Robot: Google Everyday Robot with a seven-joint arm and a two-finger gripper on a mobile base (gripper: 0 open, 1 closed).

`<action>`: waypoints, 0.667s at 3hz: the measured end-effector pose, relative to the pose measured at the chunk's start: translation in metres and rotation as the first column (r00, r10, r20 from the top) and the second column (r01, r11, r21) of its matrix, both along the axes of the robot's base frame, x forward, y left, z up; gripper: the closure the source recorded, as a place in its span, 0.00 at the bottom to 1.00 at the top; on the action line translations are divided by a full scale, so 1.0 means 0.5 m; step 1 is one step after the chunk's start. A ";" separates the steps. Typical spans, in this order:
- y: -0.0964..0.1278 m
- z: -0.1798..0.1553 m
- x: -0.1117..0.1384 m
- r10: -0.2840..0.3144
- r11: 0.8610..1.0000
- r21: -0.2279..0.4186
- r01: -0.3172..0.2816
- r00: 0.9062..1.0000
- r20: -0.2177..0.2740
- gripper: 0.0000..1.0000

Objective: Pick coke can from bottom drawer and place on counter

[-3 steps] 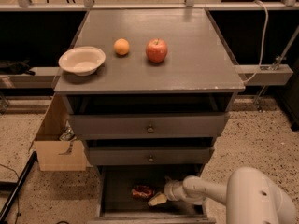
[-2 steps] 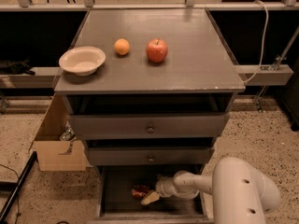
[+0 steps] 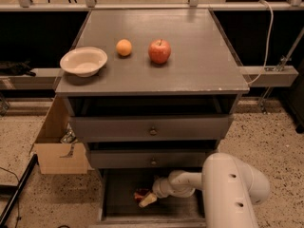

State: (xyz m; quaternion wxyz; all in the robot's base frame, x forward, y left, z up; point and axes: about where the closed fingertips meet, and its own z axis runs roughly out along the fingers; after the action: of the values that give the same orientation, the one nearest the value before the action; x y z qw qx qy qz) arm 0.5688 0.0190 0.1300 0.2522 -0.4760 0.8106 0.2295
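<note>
Early stage: my gripper (image 3: 148, 199) is down in the bottom drawer (image 3: 118, 201), below the counter (image 3: 199, 56) front edge, right at the coke can (image 3: 140, 194). Can't tell if it's clamped yet. Lift + placing on top still to do.

Lab-like test room: speckled floor (image 3: 266, 141), metal rails (image 3: 142, 6), cardboard box (image 3: 59, 156); end effector (image 3: 147, 199) in bottom drawer (image 3: 118, 194).

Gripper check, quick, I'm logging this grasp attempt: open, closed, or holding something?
Gripper: down in the bottom drawer, right beside the coke can; whether it is open, closed or holding cannot be told.
</note>
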 end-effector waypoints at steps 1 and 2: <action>0.000 0.000 0.000 0.000 1.000 0.000 0.000 1.000 0.000 0.18; 0.000 0.000 0.000 0.000 1.000 0.000 0.000 1.000 0.000 0.42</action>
State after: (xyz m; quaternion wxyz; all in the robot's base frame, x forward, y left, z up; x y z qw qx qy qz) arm 0.5688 0.0191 0.1300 0.2522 -0.4760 0.8106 0.2296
